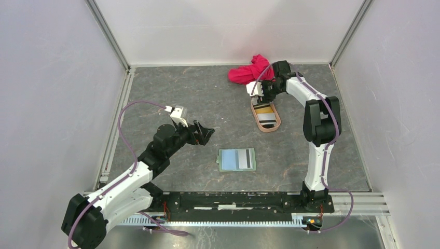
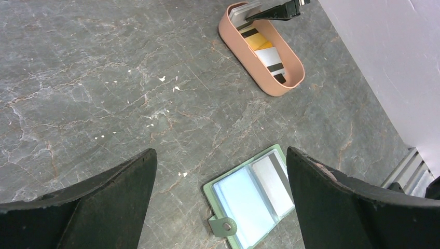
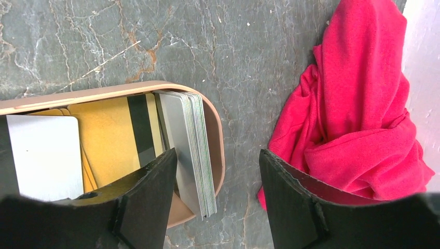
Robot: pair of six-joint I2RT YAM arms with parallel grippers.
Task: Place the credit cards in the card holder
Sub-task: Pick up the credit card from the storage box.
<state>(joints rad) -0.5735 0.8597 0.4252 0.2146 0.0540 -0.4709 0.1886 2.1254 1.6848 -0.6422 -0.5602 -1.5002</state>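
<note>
Yellow black-striped card (image 3: 111, 137), pinkish-tan tray (image 3: 218, 139), crimson cloth (image 3: 358, 104).

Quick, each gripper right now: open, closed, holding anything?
Left gripper: open wide, holding nothing.
Right gripper: open around the stack of grey plastic cards at the end of the pinkish-tan oval tray, gripping nothing.

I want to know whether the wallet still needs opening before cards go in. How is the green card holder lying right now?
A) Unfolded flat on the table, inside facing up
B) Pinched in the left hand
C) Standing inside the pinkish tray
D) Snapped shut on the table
A: the card holder lies spread open on the table, its pale inside facing up and its snap tab loose.
</note>
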